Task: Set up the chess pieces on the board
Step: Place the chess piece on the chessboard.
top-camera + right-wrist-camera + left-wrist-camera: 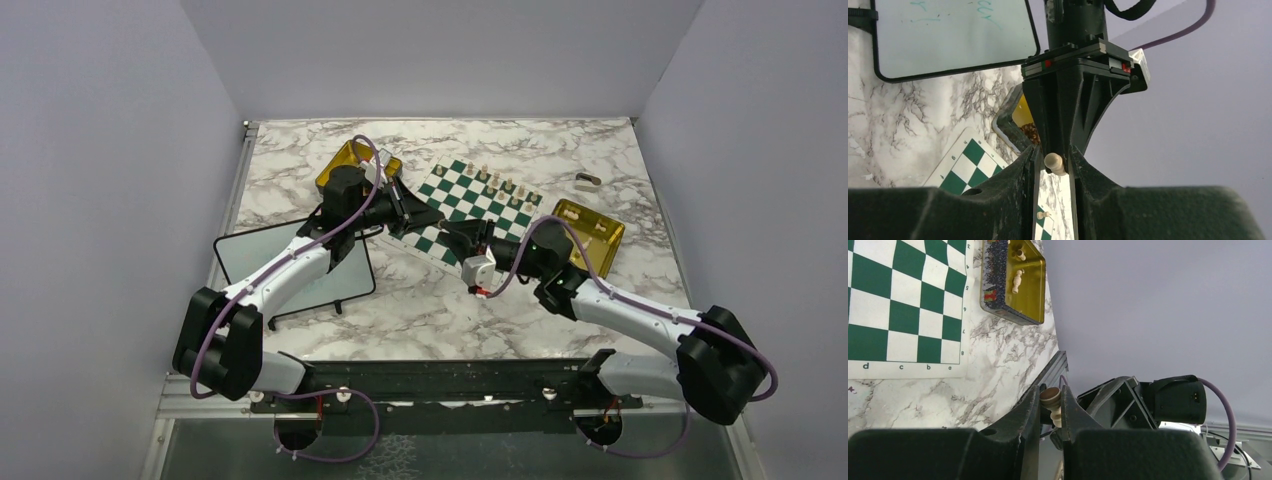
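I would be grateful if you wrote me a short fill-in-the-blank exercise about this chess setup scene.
1. The board has white and dark ____ squares.
2. The whiteboard lies under the ____ arm.
3. The left hand pinches a pale ____ piece.

Missing words: green; left; chess.

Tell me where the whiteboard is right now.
In the top view the whiteboard lies flat on the marble table, left of the board's near corner, partly under the left arm.
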`<state>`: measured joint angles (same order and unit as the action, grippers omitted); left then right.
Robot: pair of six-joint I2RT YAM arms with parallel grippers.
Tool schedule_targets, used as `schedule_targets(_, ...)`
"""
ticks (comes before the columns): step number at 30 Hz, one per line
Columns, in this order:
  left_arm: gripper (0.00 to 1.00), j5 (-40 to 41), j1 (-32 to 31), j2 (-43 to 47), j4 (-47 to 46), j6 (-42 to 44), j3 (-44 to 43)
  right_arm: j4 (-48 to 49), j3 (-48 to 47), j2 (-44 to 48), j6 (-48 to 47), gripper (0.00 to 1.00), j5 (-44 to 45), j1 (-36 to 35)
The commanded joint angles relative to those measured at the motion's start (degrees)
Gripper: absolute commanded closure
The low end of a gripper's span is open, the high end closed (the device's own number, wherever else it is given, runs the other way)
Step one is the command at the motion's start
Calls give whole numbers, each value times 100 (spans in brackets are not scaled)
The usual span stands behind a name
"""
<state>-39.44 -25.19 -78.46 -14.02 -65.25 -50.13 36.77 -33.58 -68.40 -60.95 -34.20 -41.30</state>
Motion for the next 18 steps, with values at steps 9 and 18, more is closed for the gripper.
schedule_targets(9,100,-314,54,-37,-180,-229,125,-504,-310,-206,-890,69,487,-202)
schedule_targets(18,99,-339,66,-81,-154,-315,142,-353,-247,-267,-874,98,616,-233)
